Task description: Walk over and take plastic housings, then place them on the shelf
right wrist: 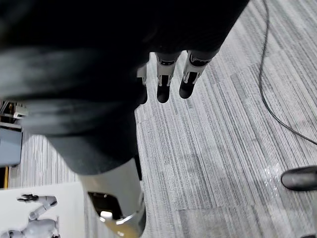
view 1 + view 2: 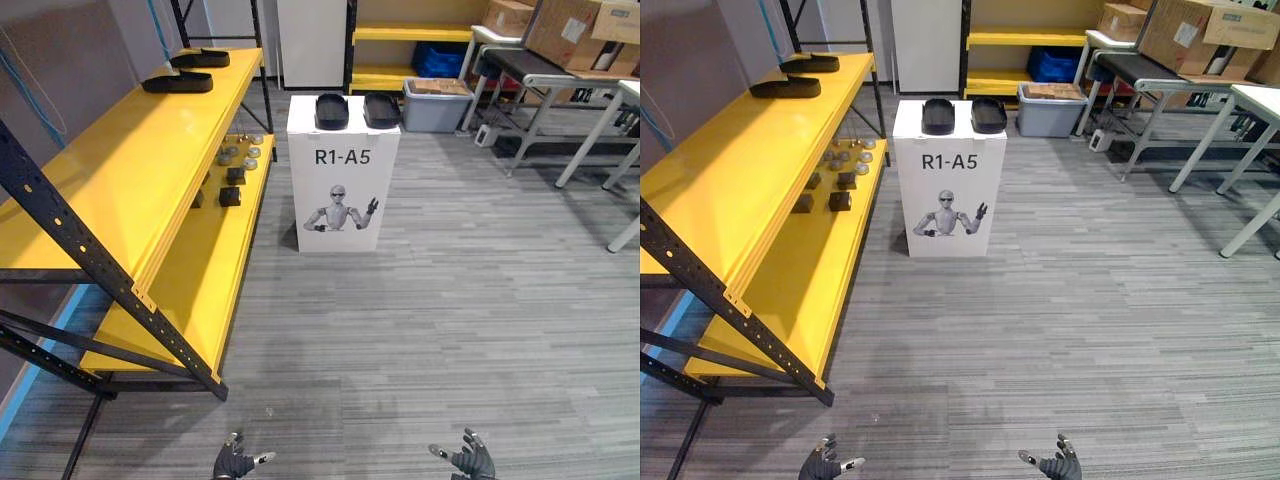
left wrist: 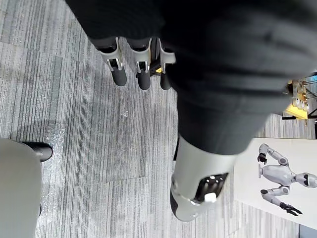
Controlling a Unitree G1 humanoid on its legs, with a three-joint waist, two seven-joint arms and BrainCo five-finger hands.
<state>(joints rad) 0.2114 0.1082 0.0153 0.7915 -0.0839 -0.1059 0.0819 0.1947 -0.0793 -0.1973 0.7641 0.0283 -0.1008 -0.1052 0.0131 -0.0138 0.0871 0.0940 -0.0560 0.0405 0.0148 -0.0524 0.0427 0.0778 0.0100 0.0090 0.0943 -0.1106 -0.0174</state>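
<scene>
Fingers straight, empty: left hand [image 2: 232, 463], right hand [image 2: 472, 462] | housings [image 2: 332, 111] atop white box [image 2: 343, 180]

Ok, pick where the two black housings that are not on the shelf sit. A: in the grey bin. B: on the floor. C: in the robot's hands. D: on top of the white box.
D: the left housing and the right housing lie side by side on top of the white box.
</scene>
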